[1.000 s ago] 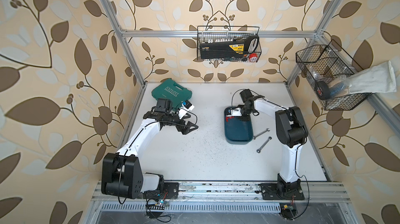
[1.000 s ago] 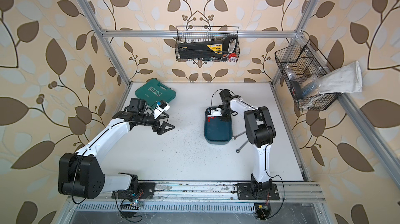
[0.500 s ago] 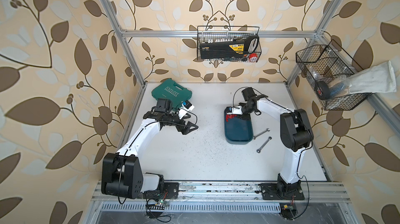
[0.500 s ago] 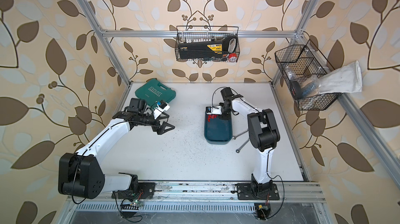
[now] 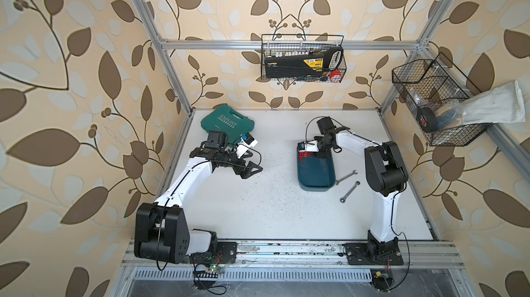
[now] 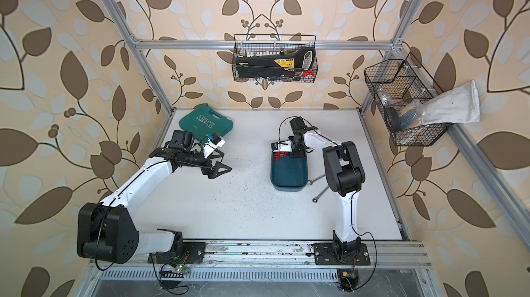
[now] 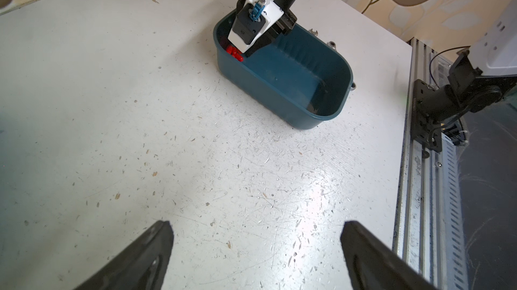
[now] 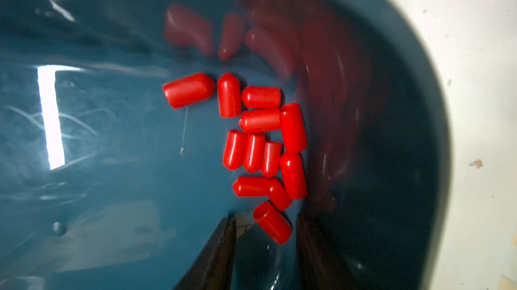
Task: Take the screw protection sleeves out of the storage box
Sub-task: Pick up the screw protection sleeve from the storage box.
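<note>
screw protection sleeves (image 8: 260, 120): twelve red, clustered flat at one end | storage box (image 5: 315, 172): teal, lidless, upright

Left arm (image 5: 186, 179) low and bent, left jaws wide apart; right arm (image 5: 352, 143) far forward, right jaws slightly apart.

Twelve screw protection sleeves (image 8: 292, 127) are seen lying on the floor of the storage box (image 8: 112, 134), gathered in a loose cluster close to one rounded corner. Most are touching one another; one is set slightly apart, toward the box's middle. Their red reflections are shown, blurred, on the glossy curved wall. The right gripper (image 8: 265, 216) is seen inside the box, its dark fingers (image 8: 221, 249) parted, with one sleeve lying between the tips. White table (image 8: 475, 78) is seen beyond the rim.
</note>
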You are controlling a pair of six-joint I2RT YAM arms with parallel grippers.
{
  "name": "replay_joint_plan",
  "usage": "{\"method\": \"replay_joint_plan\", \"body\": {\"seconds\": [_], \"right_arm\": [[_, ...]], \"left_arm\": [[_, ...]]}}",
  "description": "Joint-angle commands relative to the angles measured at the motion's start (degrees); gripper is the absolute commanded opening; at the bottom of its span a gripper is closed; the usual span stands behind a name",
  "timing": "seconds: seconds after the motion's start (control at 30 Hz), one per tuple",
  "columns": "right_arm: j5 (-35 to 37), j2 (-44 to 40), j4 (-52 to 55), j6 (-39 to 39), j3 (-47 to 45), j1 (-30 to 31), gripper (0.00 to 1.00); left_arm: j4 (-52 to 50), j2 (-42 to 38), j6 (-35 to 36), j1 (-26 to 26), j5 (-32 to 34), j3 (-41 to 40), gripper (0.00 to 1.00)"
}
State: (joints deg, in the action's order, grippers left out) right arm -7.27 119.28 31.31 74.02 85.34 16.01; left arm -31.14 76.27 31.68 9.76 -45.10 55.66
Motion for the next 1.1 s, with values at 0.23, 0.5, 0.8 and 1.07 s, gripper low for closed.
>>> {"method": "replay_joint_plan", "body": {"seconds": [0.23, 0.5, 0.8, 1.07], "right_arm": [[4.04, 4.34, 5.31, 3.65, 2.99, 0.47, 0.37], [5.1, 2.24, 6.3, 4.36, 0.79, 0.53, 0.17], [0.34, -0.42, 11.16, -0.14, 3.1, 0.52, 0.0], [-4.78, -6.86, 15.75, -5.67, 2.04, 0.33, 0.0]], "left_arm": [[-0.91, -1.34, 1.37, 0.08, -1.57, 2.0, 0.99], [-1.04, -1.76, 1.54, 0.08, -1.66, 1.91, 0.99], [-1.21, -1.82, 1.79, 0.08, -1.66, 2.07, 0.99], [-0.56, -1.91, 1.64, 0.08, -1.15, 1.76, 0.99]]}}
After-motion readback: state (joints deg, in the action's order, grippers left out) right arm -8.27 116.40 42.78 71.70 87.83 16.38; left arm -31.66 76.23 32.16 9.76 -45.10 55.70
